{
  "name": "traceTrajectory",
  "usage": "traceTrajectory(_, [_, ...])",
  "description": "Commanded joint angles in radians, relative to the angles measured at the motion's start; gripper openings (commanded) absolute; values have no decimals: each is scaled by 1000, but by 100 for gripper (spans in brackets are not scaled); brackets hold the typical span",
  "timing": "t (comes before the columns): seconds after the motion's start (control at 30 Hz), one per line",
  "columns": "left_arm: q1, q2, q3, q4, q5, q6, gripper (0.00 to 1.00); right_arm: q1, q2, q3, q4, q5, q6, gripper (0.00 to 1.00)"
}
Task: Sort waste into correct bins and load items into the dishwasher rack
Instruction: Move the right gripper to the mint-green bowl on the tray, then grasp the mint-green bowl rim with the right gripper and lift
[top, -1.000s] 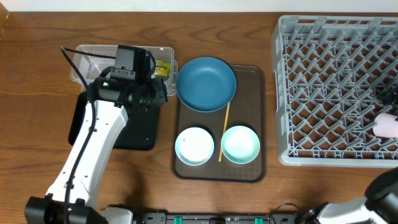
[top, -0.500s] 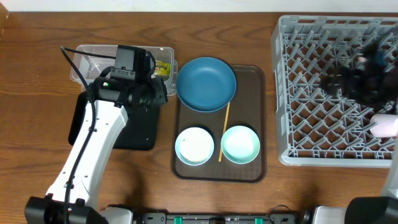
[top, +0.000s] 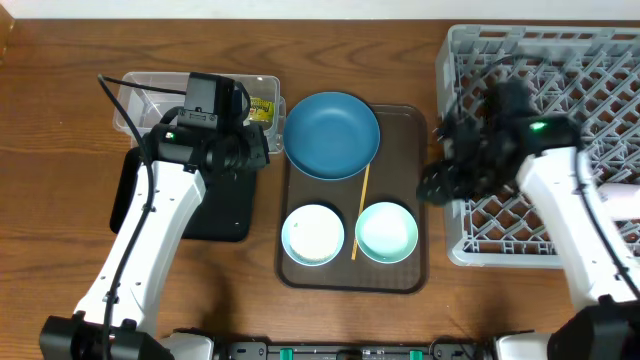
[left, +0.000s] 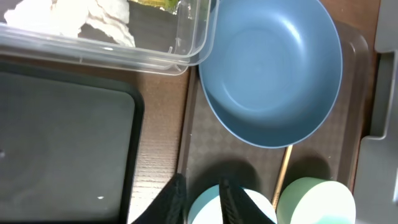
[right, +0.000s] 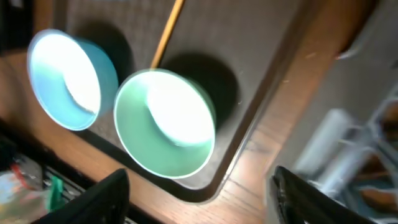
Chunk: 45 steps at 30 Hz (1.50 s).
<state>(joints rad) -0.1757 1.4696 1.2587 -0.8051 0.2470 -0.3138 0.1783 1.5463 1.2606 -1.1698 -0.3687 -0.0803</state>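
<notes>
Big blue bowl (top: 332, 135) sat on the brown tray (top: 400, 275), not yet loaded. Nearer me, the small bowl nearer the rack (top: 387, 231) and the second small bowl (top: 313, 233) stood side by side on that same tray. The yellow stick (top: 360, 212) lay between them, its far end up by the blue bowl's rim. That made four items left for me to move.

In the rack (top: 600, 60), over on the right of the table (top: 60, 60), I could make out only the pink cup (top: 625, 203), near the rack's right edge. One item in, by my count.

The waste side looked further along: the clear tub (left: 186, 53) held the white tissue (left: 93, 18) and the wrapper (top: 262, 108). The black tray (left: 62, 143) lay just beside the tub. I spotted what looked like rice in the second small bowl, so that part was not done yet.

My right claw (right: 199, 180) was still swinging in over the gap between the rack and the brown tray, fingers wide apart and holding nothing. I judged it was heading for the small bowl nearer the rack. My left claw (left: 202, 193) hung over the black tray's edge by the clear tub, its tips only a narrow gap apart with nothing between them.
</notes>
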Motion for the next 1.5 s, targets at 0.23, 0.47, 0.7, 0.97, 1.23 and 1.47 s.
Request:
traceTrajectory(0.23, [2,-7,8,-3,-13,6,22,173,3,-221,202,104,88,59])
traceTrajectory(0.47, [2,-6,8,-3,-13,6,23,236,4,-317,328,202,201,43])
traceTrajectory(0.7, [2,-6,8,-3,-13,6,23,241,4,-339,362,298,278,39])
traceTrajectory(0.97, [2,-6,8,-6,-13,6,23,242,2,-311,352,267,277,41])
traceTrajectory(1.23, [2,-6,8,-6,-13,6,23,242,-5,-178,304,298,232,43])
traceTrajectory(1.47, [2,-6,8,-6,-13,6,23,240,-2,-198,306,395,232,43])
